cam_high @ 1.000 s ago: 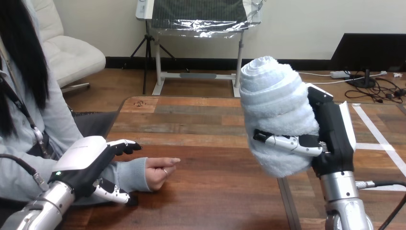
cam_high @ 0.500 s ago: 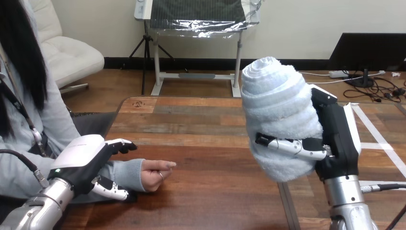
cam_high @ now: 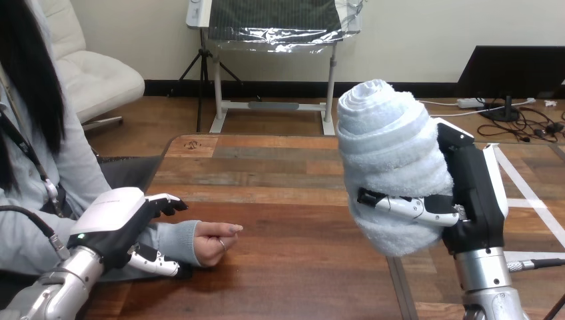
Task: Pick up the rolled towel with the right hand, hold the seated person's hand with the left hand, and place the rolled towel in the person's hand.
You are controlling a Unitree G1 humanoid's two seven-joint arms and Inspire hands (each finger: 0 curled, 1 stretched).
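Observation:
My right hand (cam_high: 476,193) is shut on the rolled white towel (cam_high: 390,153) and holds it upright above the table's right half, with the thumb across the roll's front. My left hand (cam_high: 113,217) sits over the person's grey-sleeved wrist at the lower left. Its fingers curl over the far side of the sleeve and its thumb lies along the near side. The person's hand (cam_high: 216,241) rests on the wooden table (cam_high: 286,187) as a loose fist, fingers pointing right, with nothing in it. A wide gap of table separates the towel from that hand.
The person sits at the table's left side, forearm lying along the near left edge. Strips of white tape (cam_high: 526,193) run across the table's right end behind my right hand.
My right hand has drifted slightly right with the towel. My left hand and the person's hand have shifted a little to the left together.

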